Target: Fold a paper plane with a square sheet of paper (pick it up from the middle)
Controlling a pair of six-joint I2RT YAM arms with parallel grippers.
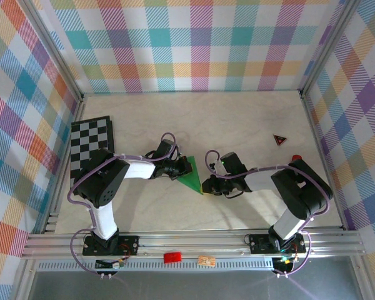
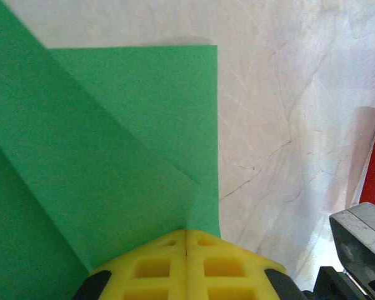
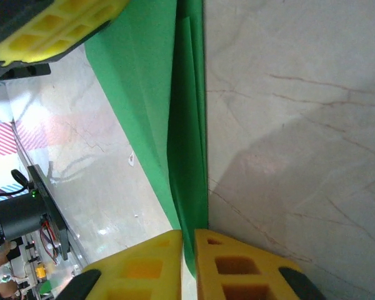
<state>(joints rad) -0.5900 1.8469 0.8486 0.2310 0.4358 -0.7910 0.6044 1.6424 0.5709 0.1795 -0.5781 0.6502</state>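
The green sheet of paper (image 1: 191, 176) lies folded into a narrow triangle between my two grippers, with diagonal creases across its layers (image 2: 112, 156). My left gripper (image 1: 180, 169) is shut, its yellow tips (image 2: 187, 232) meeting at the paper's edge where a crease ends. Whether they pinch the paper I cannot tell. My right gripper (image 1: 206, 185) is slightly open around the paper's pointed near end. The folded layers (image 3: 187, 125) run straight in between its fingers (image 3: 189, 234). The left gripper's yellow finger (image 3: 50, 25) sits over the paper's far end.
A black-and-white chessboard (image 1: 90, 147) lies at the left wall. A small red-and-black triangle (image 1: 279, 140) and a red cylinder (image 1: 295, 157) sit to the right, near the right arm. Plaid walls enclose the table on three sides.
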